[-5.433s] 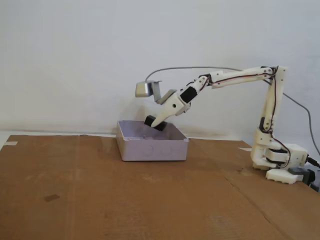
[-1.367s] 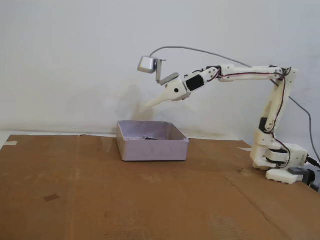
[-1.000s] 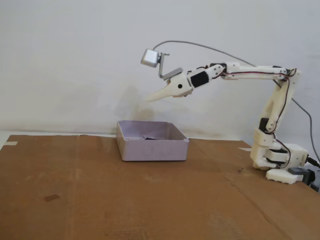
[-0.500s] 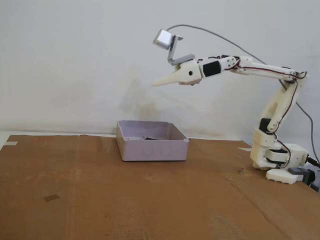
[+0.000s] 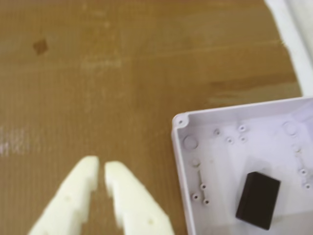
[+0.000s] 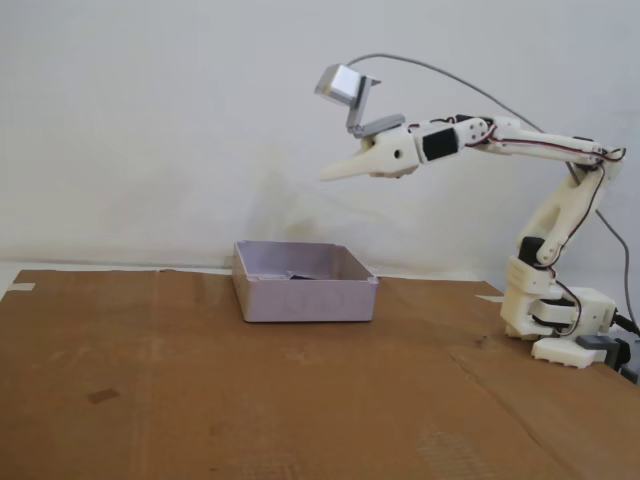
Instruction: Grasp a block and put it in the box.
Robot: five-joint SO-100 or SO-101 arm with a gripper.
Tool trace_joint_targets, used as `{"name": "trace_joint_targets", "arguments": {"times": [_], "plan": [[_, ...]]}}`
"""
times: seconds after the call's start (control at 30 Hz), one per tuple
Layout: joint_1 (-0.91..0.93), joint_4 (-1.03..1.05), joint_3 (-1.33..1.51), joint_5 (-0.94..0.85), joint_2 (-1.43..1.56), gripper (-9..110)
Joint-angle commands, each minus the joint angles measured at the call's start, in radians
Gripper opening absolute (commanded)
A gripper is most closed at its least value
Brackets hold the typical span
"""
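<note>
A dark block lies flat on the floor of the white box, near its lower right in the wrist view. In the fixed view the box stands on the brown cardboard surface at the middle, and a dark edge of the block shows just over its rim. My white gripper has its fingertips almost together and holds nothing. In the fixed view the gripper hangs high in the air above the box's right side, pointing left.
The brown cardboard covers the table. A small dark mark lies on it at the front left. The arm's base stands at the right. A white wall is behind.
</note>
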Motion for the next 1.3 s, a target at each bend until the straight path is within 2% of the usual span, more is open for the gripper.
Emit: {"name": "trace_joint_targets", "arguments": {"times": [0.0,1.27], "plan": [[-0.035,-0.031,0.003,-0.009,0.132,0],[-0.087,-0.034,0.747,0.005,0.864,0]]}}
